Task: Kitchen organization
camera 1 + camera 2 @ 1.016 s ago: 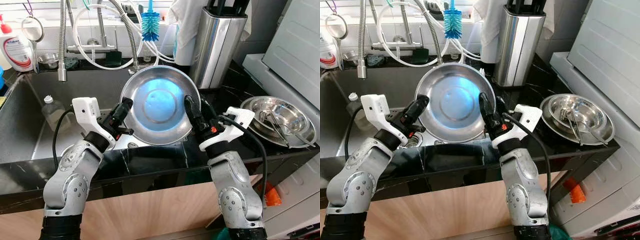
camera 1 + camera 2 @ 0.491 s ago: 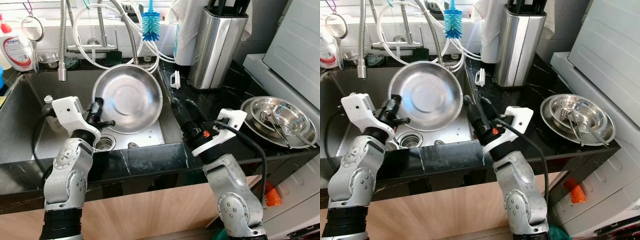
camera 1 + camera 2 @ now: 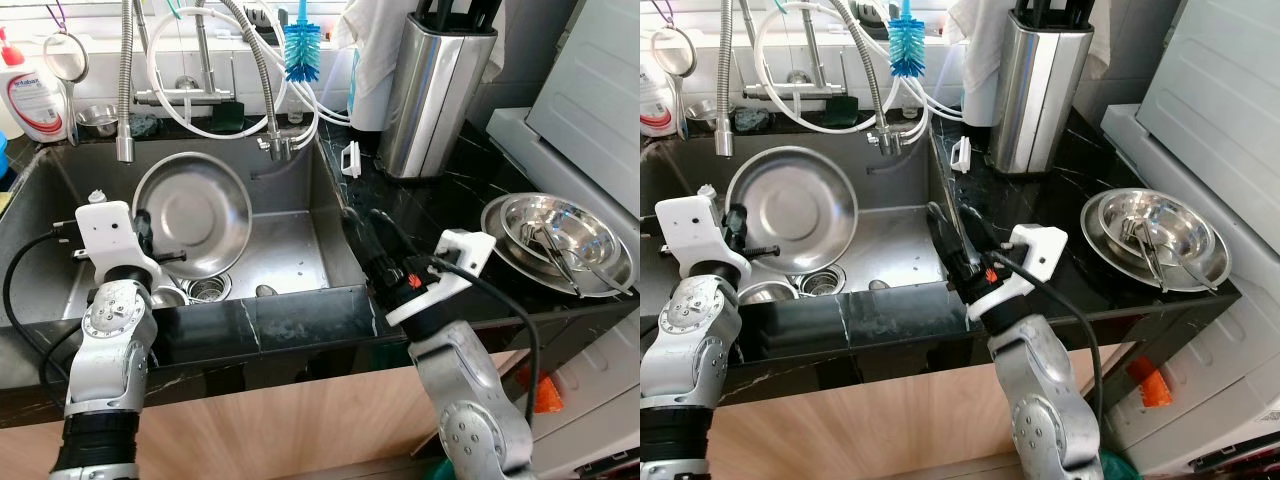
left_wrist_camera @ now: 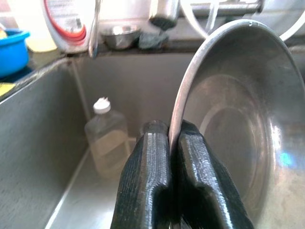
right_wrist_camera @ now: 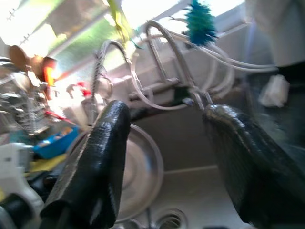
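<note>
Already down in the sink [image 3: 290, 240], centre-left of frame: steel bowl [image 3: 192, 212], tilted on edge, rim pinched by left gripper [image 4: 169, 143]. Right gripper [image 3: 370, 235] spread wide, empty, mid-frame by the counter edge. Probably midway; stacked steel bowls [image 3: 555, 240] at right untouched.

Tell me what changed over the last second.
The pan went from held up over the counter edge by both grippers to down in the sink, toward the robot's left. The right gripper let go, its jaws now open over the sink's right edge. The left gripper kept its hold on the pan's rim. The bowls on the counter and the brush stayed put.
</note>
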Robot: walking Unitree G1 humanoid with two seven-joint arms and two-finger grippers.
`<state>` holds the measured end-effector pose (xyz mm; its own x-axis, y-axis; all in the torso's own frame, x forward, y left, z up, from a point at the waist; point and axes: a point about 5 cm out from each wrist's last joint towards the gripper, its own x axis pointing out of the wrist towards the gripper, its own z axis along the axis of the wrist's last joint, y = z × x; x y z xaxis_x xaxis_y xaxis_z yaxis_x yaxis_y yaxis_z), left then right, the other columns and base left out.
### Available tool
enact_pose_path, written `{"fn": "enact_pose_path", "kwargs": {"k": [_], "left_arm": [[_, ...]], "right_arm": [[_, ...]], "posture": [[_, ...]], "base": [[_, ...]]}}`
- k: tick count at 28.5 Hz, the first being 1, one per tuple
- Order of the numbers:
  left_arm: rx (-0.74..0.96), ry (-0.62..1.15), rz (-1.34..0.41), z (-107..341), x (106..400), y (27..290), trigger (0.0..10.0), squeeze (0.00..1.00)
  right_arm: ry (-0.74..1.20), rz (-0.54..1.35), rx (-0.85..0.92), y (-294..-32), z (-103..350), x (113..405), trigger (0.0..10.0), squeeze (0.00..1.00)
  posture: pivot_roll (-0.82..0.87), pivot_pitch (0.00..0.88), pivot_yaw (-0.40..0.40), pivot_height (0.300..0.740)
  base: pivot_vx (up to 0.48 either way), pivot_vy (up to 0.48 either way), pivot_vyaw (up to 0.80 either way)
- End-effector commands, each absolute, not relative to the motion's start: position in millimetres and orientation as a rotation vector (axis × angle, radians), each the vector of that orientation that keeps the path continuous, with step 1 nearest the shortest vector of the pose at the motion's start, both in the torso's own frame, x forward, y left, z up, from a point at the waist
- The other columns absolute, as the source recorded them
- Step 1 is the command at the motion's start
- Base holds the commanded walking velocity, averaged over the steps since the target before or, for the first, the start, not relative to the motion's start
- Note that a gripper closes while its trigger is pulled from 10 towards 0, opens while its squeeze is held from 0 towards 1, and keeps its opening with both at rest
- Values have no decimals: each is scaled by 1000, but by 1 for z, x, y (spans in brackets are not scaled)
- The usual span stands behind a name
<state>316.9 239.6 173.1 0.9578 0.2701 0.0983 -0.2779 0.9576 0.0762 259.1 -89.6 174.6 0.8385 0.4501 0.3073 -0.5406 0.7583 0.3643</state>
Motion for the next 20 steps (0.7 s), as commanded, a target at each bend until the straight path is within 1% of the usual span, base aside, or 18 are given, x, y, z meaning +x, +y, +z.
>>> {"fn": "enact_pose_path", "kwargs": {"k": [1,4,6,8,9,10,12,13,15,20], "left_arm": [[103,-83,268,176,320,237,10000,0],[86,-64,278,171,320,238,10000,0],[70,-45,282,167,320,239,10000,0],[64,-42,275,165,320,239,10000,0],[70,-43,256,165,320,237,10000,0],[70,-48,229,164,320,234,10000,0],[93,-55,203,162,320,231,10000,0],[125,-50,175,159,320,225,10000,0],[114,-42,172,155,320,223,10000,0],[122,-34,183,156,323,225,10000,0]], "right_arm": [[-247,453,368,-100,178,258,10000,0],[-267,363,293,-112,177,258,10000,0],[-259,248,204,-128,172,258,10000,0],[-256,216,165,-134,168,258,10000,0],[-254,179,159,-139,165,259,10000,0],[-269,151,99,-143,163,259,10000,0],[-286,131,30,-145,160,258,10000,0],[-287,99,22,-146,154,258,10000,0],[-283,87,7,-146,151,258,10000,0],[-279,93,-4,-144,148,257,10000,0]], "posture": [[67,0,-41,740],[64,0,-43,740],[65,0,-46,740],[65,0,-45,740],[67,0,-45,740],[63,0,-43,740],[66,0,-43,740],[68,0,-43,740],[66,0,-42,740],[65,0,-39,740]], "base": [[0,0,0],[0,0,0],[0,0,0],[0,0,0],[0,0,0],[0,0,0],[0,0,0],[0,0,0],[0,0,0],[0,0,0]]}}
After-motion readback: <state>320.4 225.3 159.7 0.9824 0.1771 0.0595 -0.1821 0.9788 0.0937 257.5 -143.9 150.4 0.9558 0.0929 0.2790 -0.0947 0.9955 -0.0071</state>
